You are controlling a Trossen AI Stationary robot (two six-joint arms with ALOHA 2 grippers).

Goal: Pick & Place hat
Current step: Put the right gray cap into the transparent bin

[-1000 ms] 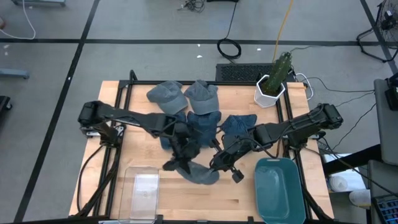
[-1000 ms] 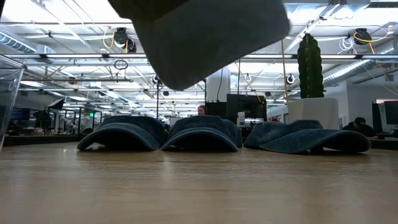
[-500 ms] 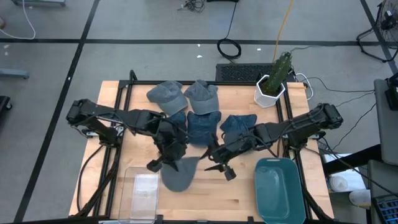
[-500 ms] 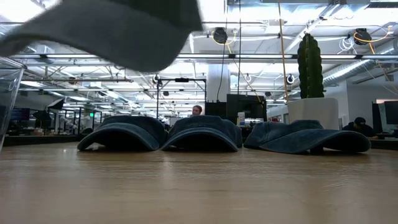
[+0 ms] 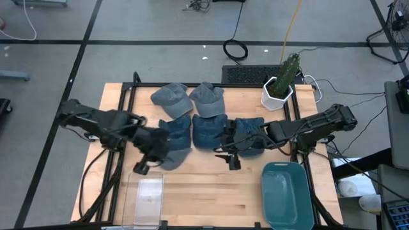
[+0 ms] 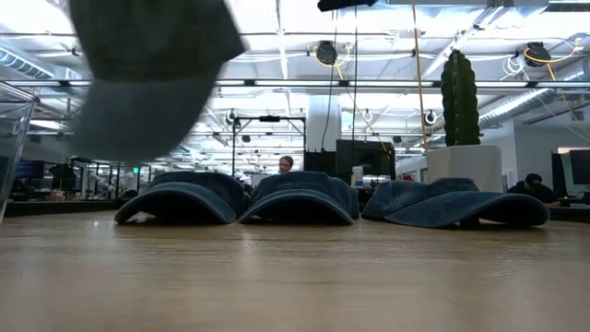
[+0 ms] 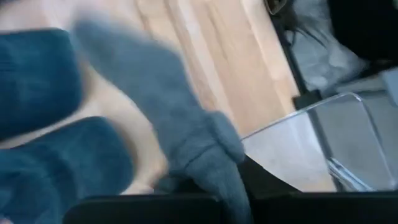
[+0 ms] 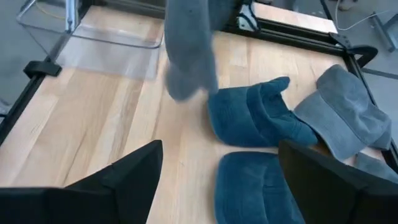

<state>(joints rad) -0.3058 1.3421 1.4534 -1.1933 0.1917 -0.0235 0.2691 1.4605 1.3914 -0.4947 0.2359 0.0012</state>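
High view: the left end effector is clenched on a grey hat, which hangs above the table just beside the clear bin at the near left edge. In the low view that grey hat hangs well clear of the tabletop, dangling at the upper left. The left wrist view shows the grey fabric pinched between the arm's own dark fingers, with the clear bin's rim close by.

The right end effector hovers near the middle of the table with its fingers spread wide and nothing between them; in its wrist view the grey hat hangs apart from it, ahead.

Three blue hats lie on the table in a row: one near the left arm, one in the middle, one beneath the right arm. Two grey hats lie behind them, side by side. A teal bin sits at the near right corner, and a potted cactus stands at the far right.
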